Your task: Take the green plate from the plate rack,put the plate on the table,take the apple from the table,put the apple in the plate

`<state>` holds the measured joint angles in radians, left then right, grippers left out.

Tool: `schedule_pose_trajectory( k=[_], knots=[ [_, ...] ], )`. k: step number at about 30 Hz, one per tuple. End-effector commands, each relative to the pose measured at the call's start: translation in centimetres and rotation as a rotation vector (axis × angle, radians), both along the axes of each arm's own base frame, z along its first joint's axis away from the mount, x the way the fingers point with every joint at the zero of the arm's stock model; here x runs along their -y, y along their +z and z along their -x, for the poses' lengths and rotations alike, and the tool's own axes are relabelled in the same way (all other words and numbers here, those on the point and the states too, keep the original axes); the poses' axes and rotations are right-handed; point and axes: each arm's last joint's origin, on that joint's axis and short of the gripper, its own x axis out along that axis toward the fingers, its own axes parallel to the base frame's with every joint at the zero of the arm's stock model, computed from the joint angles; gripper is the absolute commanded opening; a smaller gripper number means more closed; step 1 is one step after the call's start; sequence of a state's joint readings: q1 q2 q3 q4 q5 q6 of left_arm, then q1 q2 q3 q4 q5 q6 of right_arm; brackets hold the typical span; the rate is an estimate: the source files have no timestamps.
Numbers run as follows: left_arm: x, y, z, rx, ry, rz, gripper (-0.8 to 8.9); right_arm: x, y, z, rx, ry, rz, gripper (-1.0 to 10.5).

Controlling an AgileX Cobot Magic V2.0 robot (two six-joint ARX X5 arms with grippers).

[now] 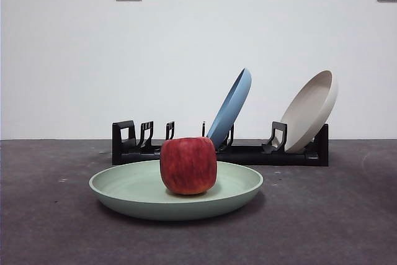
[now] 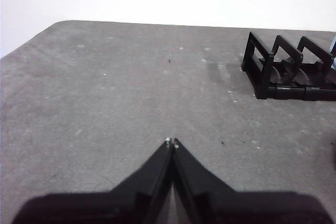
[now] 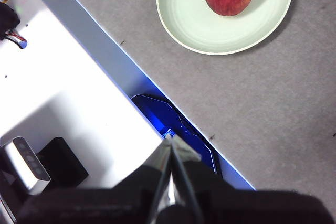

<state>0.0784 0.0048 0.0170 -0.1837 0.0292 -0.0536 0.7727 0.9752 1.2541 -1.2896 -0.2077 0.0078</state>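
The apple (image 1: 188,166) sits upright in the green plate (image 1: 124,184), which lies flat on the tabletop (image 1: 335,215) just in front of the plate rack (image 1: 127,144). On the rack, a blue plate (image 1: 232,105) and a beige plate (image 1: 310,110) lean toward one o'clock. The left tool (image 2: 171,142) and the right tool (image 3: 169,137) are each pressed together and hold nothing, both well apart from the plate.

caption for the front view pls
Apple resting in the green plate on the table, rack with two plates behind.
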Motion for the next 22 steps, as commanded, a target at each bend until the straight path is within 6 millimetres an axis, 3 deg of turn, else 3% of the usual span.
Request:
schedule_pose_trajectory(
  k=[1, 6, 10, 16, 19, 22],
  knots=[
    [0.0, -0.4, 0.0, -0.007, 0.003, 0.007, -0.03, 0.0, -0.1, 0.0, -0.003, -0.001, 0.003, 0.0],
    [0.0, -0.4, 0.0, -0.007, 0.003, 0.007, -0.03, 0.1, -0.1, 0.0, 0.001, -0.008, 0.002, 0.0],
    [0.0, -0.4, 0.0, -0.007, 0.003, 0.007, -0.03, 1.5, 0.7, 0.0, 0.131, 0.006, -0.035, 0.0],
    [0.0, -0.4, 0.0, -0.007, 0.003, 0.007, -0.03, 4.6, 2.8, -0.4, 0.429, -0.104, -0.345, 0.0],
    [0.0, -0.4, 0.0, -0.007, 0.003, 0.007, -0.03, 6.5, 1.7, -0.1, 0.546, -0.23, -0.364, 0.0],
    [0.0, -0.4, 0.0, -0.007, 0.003, 0.007, -0.03, 7.9, -0.5, 0.3, 0.661, -0.331, -0.338, 0.0]
  ],
)
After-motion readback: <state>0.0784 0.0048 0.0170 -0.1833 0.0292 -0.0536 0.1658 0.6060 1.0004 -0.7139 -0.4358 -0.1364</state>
